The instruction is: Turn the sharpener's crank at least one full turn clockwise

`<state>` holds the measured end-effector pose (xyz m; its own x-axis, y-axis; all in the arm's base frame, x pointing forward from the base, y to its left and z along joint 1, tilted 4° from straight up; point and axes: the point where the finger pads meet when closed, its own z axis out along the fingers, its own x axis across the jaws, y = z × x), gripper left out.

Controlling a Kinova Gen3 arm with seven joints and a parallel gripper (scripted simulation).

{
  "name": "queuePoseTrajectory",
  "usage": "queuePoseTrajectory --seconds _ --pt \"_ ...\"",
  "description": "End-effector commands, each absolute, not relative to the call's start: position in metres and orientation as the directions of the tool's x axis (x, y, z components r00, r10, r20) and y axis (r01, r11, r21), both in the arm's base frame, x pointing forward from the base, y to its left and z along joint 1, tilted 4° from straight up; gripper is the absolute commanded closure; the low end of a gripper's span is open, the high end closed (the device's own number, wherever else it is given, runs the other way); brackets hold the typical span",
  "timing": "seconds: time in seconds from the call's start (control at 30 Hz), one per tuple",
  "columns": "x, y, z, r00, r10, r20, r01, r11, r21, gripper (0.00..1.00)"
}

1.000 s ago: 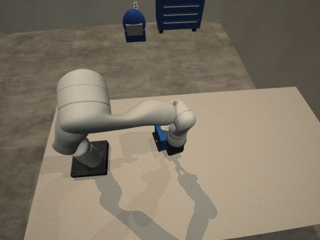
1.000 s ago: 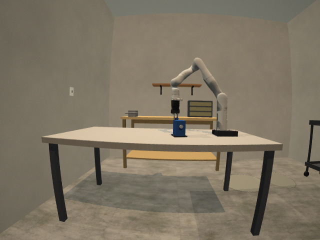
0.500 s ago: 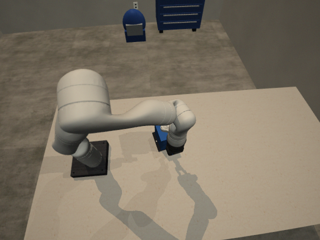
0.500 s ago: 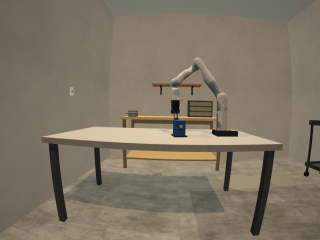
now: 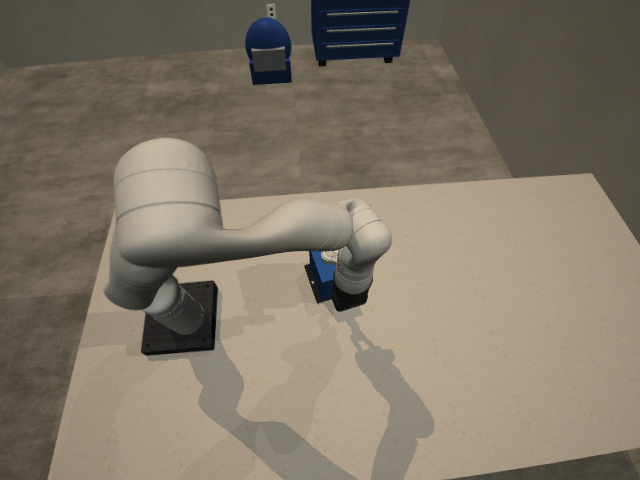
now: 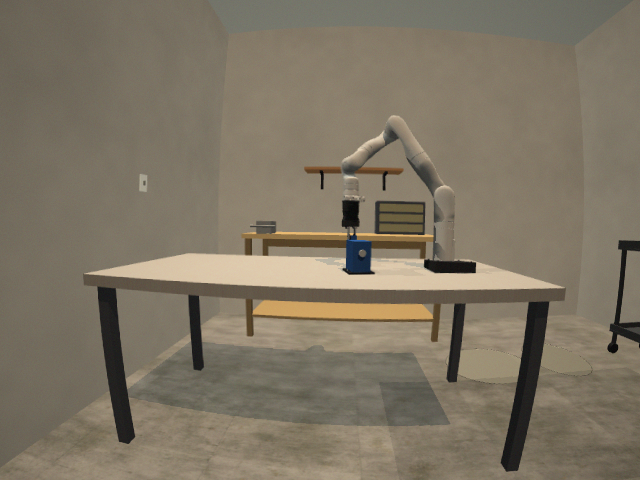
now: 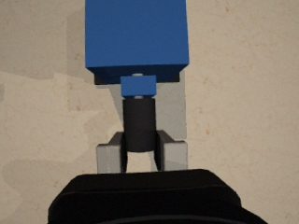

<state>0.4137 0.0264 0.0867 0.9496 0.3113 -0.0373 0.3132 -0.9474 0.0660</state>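
From my wrist feed I see the end effector point(image 7: 141, 152) pointing straight down, its two grey fingers pinching the black crank handle point(image 7: 140, 126) from either side, with the handle's dark cylinder filling the gap between them. The handle joins a small blue crank arm point(image 7: 138, 85) that sticks out from the side of the blue sharpener point(image 7: 137, 15). On the exterior view the sharpener point(image 6: 358, 256) stands upright on a thin dark plate on the pale surface point(image 6: 258, 281), a grey round knob on the face toward that camera, and the end effector point(image 6: 351, 231) hangs directly over its top edge. From the top camera the white arm point(image 5: 268, 235) reaches out from its black base plate point(image 5: 206, 291) and bends down at the wrist, covering most of the sharpener point(image 5: 320, 281), of which I only see the blue side and a patch of grey top. Sharpener and base plate sit near each other toward the left side of the surface.
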Motion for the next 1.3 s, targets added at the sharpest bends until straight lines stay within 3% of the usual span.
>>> queuePoseTrajectory --seconds 0.0,1.27 --pt "0.415 0.027 0.087 0.95 0.311 -0.035 0.313 -0.947 0.067 1.0" --pt "0.46 0.039 0.053 0.95 0.311 -0.035 0.313 -0.947 0.067 1.0"
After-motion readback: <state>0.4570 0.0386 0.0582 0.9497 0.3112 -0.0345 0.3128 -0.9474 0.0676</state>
